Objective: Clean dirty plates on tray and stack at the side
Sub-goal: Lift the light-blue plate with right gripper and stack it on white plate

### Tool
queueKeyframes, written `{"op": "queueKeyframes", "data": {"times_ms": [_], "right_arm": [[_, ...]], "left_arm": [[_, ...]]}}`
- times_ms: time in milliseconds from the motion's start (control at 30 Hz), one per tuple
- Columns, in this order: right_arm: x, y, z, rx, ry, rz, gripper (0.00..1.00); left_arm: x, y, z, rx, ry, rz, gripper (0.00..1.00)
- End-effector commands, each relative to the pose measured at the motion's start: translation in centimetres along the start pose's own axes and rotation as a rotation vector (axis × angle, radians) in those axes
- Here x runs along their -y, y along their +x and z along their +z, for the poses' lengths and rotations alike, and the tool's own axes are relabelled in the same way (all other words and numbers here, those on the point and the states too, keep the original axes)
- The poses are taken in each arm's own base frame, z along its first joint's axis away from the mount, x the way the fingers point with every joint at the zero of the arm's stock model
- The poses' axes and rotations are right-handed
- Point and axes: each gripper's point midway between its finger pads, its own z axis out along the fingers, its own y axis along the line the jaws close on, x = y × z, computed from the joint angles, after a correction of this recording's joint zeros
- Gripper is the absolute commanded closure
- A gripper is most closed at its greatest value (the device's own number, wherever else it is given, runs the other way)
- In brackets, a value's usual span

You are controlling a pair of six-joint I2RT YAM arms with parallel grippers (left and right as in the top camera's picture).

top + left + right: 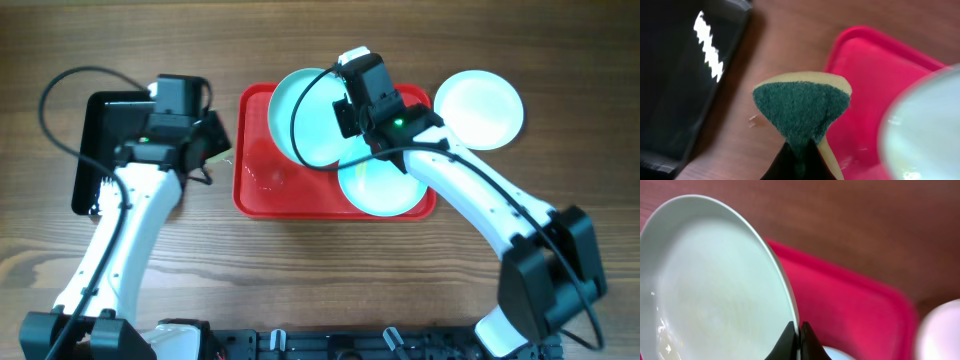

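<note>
The red tray (262, 190) lies at mid table. My right gripper (352, 108) is shut on the rim of a pale turquoise plate (308, 118) and holds it tilted above the tray; in the right wrist view the plate (710, 290) fills the left and my fingers (799, 332) pinch its edge. A second turquoise plate (385, 185) lies flat on the tray's right part. The white plate (480, 108) rests on the table right of the tray. My left gripper (801, 155) is shut on a green-and-yellow sponge (800, 107), at the tray's left edge (860, 55).
A glossy black tray (105, 135) lies at the far left under the left arm; it also shows in the left wrist view (675, 75). Water drops glisten on the red tray's bare left part (265, 175). Cables loop over both arms.
</note>
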Motion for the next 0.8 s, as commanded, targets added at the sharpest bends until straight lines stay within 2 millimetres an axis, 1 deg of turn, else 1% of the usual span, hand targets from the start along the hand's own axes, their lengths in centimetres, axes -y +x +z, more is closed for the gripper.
{"op": "queueKeyframes", "data": {"times_ms": [0,100,200,267,333,400,433,467,567,733,767], "right_arm": [[0.5,-3.6,-4.1,0.126,0.158,-0.215,0.96],[-0.2,-5.4,-6.5,0.188,0.318,-0.387,0.96],[-1.4,-7.3,-9.2,0.231,0.489,-0.579,0.96],[-2.3,-8.7,-11.2,0.261,0.592,-0.692,0.96],[-3.5,-9.8,-12.8,0.283,0.650,-0.794,0.96],[-5.3,-11.0,-14.8,0.317,0.701,-0.909,0.96],[-5.8,-11.4,-15.5,0.333,0.716,-0.934,0.96],[-7.4,-12.5,-17.5,0.385,0.750,-0.980,0.96],[-8.1,-13.0,-18.6,0.425,0.761,-0.975,0.96],[-8.0,-12.7,-18.5,0.420,0.761,-0.949,0.96],[-7.9,-12.7,-18.4,0.428,0.752,-0.920,0.96]], "left_arm": [[-4.0,-0.1,0.1,-0.042,-0.055,-0.088,0.96],[-6.9,-0.6,0.4,-0.046,-0.100,-0.161,0.96],[-8.8,-0.6,0.6,-0.050,-0.129,-0.210,0.96],[-9.3,-0.4,0.8,-0.058,-0.138,-0.220,0.96],[-9.4,-0.1,1.0,-0.062,-0.140,-0.222,0.96],[-9.4,-0.1,1.0,-0.063,-0.140,-0.222,0.96],[-9.4,-0.1,1.0,-0.063,-0.140,-0.222,0.96],[-9.4,-0.1,1.0,-0.063,-0.140,-0.222,0.96],[-9.4,-0.1,1.0,-0.063,-0.140,-0.222,0.96],[-9.4,-0.1,1.0,-0.063,-0.140,-0.222,0.96],[-9.4,-0.1,1.0,-0.063,-0.140,-0.222,0.96]]}}
